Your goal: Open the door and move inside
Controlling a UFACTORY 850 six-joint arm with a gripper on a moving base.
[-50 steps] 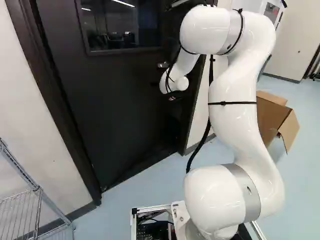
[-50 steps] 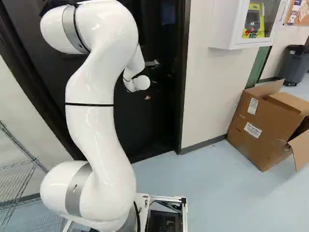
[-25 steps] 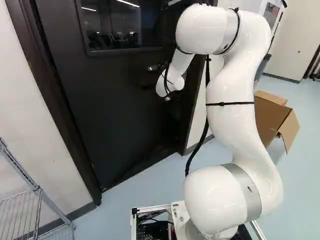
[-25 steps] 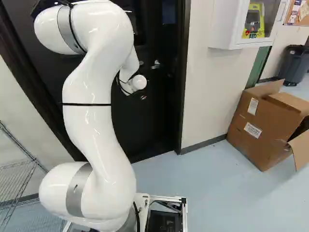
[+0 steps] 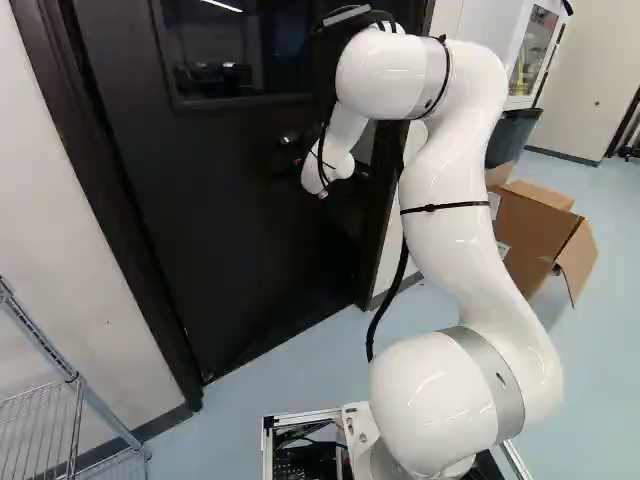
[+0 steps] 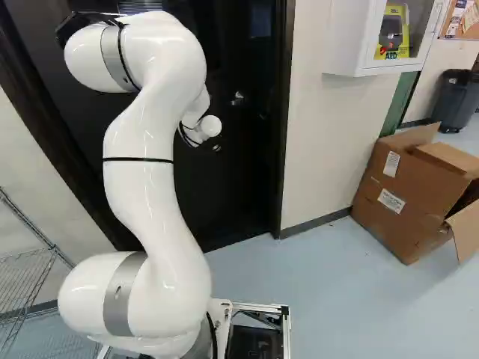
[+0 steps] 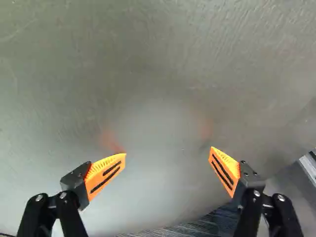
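The dark door (image 5: 220,190) stands ahead of the arm and appears slightly ajar, a lighter gap showing beside its handle side in the left base view. Its metal handle (image 5: 290,138) is just above the gripper (image 5: 298,163), which is mostly hidden behind the white wrist. The same handle (image 6: 239,97) shows right of the wrist in the right base view. In the wrist view the gripper (image 7: 168,152) is wide open, nothing between its orange pads (image 7: 104,174). The plain door surface (image 7: 158,74) fills the space ahead; contact with the fingertips cannot be told.
Door frame (image 6: 281,149) and white wall (image 6: 322,149) stand right of the door. An open cardboard box (image 6: 404,194) sits on the floor near that wall, below a white cabinet (image 6: 352,37). A wire rack (image 5: 70,400) stands at the left, a grey bin (image 6: 455,101) farther back.
The arm's upper part and wrist have shifted left in the left base view. The handle has shifted left there too, and reflections in the door's window have changed, so the door has swung slightly. Base unmoved.
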